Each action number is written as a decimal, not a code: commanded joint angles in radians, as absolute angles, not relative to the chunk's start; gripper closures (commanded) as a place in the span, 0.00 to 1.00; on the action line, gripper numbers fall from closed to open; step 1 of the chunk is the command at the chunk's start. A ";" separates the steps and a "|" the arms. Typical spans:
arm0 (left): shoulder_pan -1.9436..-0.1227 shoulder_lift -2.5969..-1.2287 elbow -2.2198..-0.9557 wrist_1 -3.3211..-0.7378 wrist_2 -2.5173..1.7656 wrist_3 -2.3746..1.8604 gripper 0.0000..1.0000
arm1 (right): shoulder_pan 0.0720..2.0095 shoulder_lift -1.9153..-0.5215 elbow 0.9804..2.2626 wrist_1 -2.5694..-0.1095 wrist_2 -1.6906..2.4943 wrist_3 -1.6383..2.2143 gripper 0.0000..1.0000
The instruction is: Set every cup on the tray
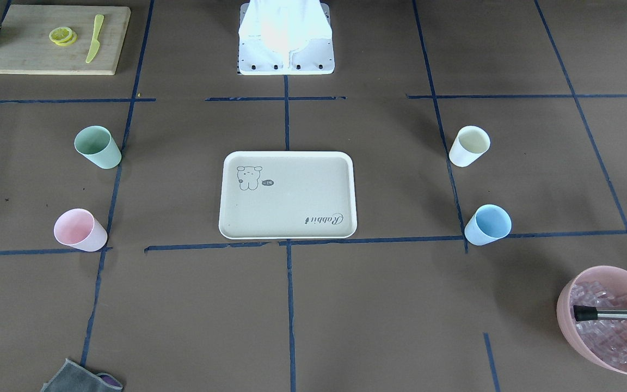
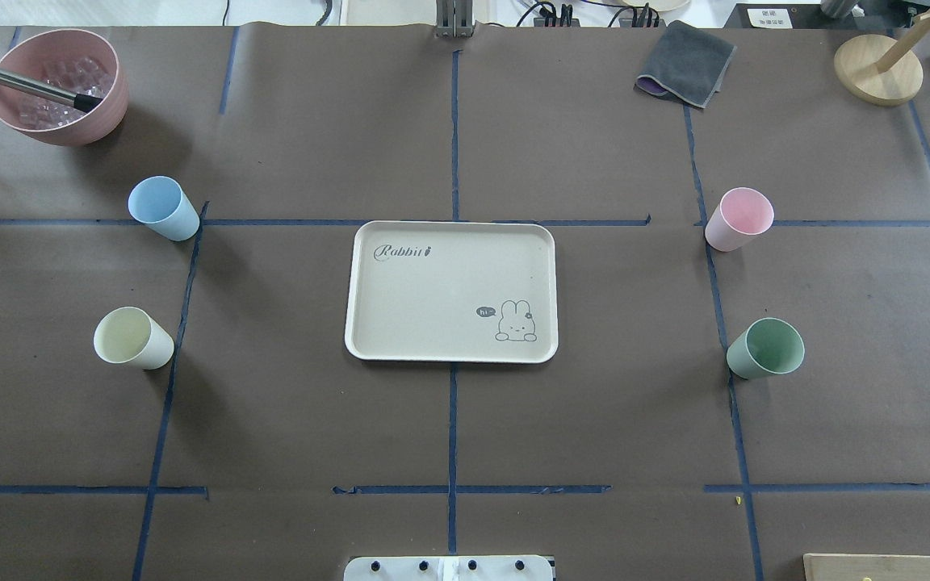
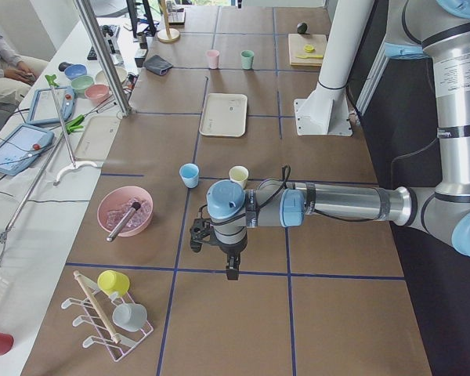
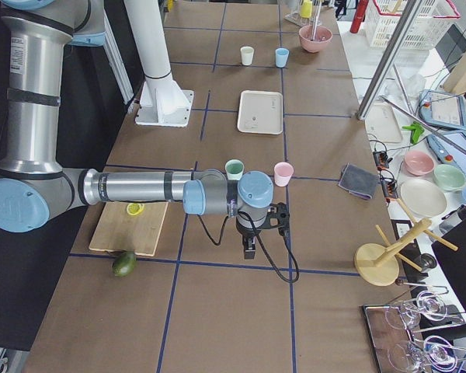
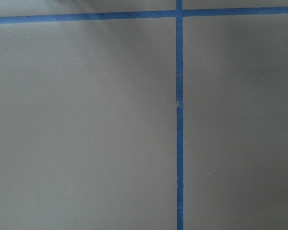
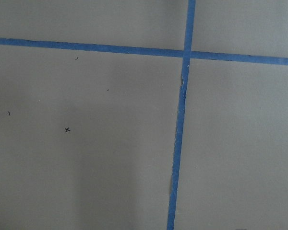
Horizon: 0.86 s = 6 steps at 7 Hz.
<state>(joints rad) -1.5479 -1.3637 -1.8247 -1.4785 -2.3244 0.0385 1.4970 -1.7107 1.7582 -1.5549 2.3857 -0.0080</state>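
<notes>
The cream-beige tray [image 2: 449, 282] lies empty at the table's middle. Four cups stand upright on the table around it, apart from it. The light blue cup [image 2: 162, 208] and the cream-white cup [image 2: 132, 339] are on my left side. The pink cup [image 2: 739, 218] and the mint green cup [image 2: 765, 349] are on my right side. My left gripper [image 3: 231, 270] shows only in the exterior left view, hanging over bare table near the blue and cream cups. My right gripper [image 4: 248, 250] shows only in the exterior right view, near the green and pink cups. I cannot tell whether either is open.
A large pink bowl [image 2: 57, 85] of ice cubes with a metal tool in it stands at the far left. A grey cloth [image 2: 684, 63] and a wooden stand [image 2: 877, 68] are at the far right. A wooden cutting board [image 1: 57, 39] with lemon slices and a knife lies near my right.
</notes>
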 commanded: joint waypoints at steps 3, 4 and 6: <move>-1.545 -1.432 -1.861 -1.532 -2.327 0.031 0.00 | 1.453 -1.680 1.775 -1.483 2.385 0.023 0.00; -1.545 -1.484 -1.856 -1.560 -2.332 0.028 0.00 | 1.439 -1.661 1.793 -1.483 2.387 0.017 0.01; -1.542 -1.485 -1.842 -1.575 -2.411 -0.001 0.00 | 1.379 -1.634 1.810 -1.483 2.387 0.034 0.01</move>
